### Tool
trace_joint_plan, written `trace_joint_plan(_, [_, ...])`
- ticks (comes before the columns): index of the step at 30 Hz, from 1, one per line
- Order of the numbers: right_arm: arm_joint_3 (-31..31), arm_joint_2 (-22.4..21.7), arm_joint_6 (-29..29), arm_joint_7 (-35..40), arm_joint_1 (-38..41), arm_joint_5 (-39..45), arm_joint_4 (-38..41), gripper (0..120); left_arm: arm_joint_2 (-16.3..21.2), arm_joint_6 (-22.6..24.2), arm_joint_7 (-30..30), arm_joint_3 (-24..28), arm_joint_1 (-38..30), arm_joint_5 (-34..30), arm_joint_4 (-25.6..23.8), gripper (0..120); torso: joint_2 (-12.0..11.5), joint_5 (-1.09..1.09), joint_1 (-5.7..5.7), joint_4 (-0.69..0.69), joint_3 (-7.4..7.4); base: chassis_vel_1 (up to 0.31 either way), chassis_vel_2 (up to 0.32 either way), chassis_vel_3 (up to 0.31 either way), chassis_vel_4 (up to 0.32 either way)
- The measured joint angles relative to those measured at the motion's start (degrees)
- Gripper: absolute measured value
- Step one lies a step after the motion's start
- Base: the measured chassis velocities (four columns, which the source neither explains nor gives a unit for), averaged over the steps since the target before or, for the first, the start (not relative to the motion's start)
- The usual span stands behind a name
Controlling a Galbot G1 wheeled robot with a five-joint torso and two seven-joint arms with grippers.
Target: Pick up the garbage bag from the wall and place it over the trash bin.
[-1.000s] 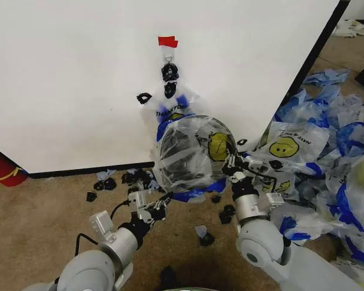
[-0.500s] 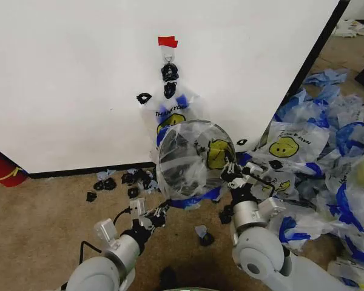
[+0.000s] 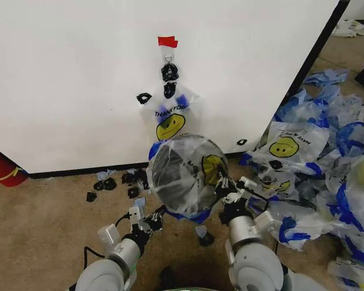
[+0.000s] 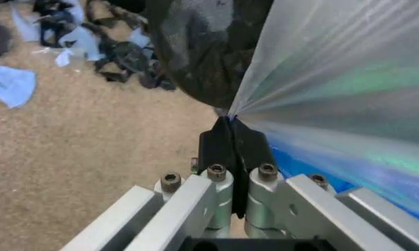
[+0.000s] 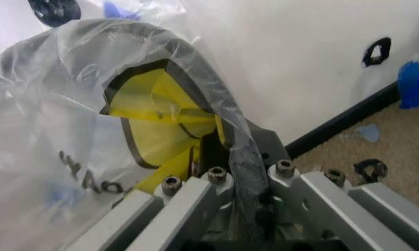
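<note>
The garbage bag (image 3: 181, 174) now sits lower, farther from the wall (image 3: 67, 79), stretched over the trash bin (image 3: 170, 173); left gripper (image 3: 150, 221) and right gripper (image 3: 225, 193) each pinch its plastic

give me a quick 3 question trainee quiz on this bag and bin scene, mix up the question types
1. True or false: the left gripper has its fingers shut on the thin see-through plastic garbage bag.
2. Multiple choice: the identical smiley bag on the small hook hangs against A) the large flat white wall panel B) a red shelf C) a door.
3. Fill in: the bag stretched between the left gripper and the right gripper covers the round black ____.

Key: 1 true; 2 A; 3 trash bin.
</note>
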Motion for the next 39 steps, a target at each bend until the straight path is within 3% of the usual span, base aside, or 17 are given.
trace_joint_plan(16, [-0.24,-0.39,0.07,-0.01,0.11,-0.11,-0.25,0,-1.97,-0.57,0.37,1.19,-0.36,2.11,4.23,0,0.0,0.0,0.0,0.0,0.0,0.0,0.0,0.0,0.0])
trace_joint_plan(33, [-0.08,-0.62,0.09,-0.06,-0.31,-1.26,-0.37,0,-1.66,-0.73,0.32,0.61,0.04,3.07,4.05,0,0.0,-0.01,0.0,0.0,0.0,0.0,0.0,0.0,0.0])
trace_joint_plan(35, [-0.08,-0.65,0.08,-0.07,-0.26,-1.41,-0.64,0,-1.19,-0.73,0.24,0.27,0.24,3.18,3.3,5,0.0,0.0,0.0,0.0,0.0,0.0,0.0,0.0,0.0])
trace_joint_plan(39, [0.16,-0.77,0.09,-0.12,0.07,-2.01,-1.63,0,1.42,-0.74,0.05,-0.88,1.86,4.13,0.35,26,0.0,0.0,0.01,0.0,0.0,0.0,0.0,0.0,0.0])
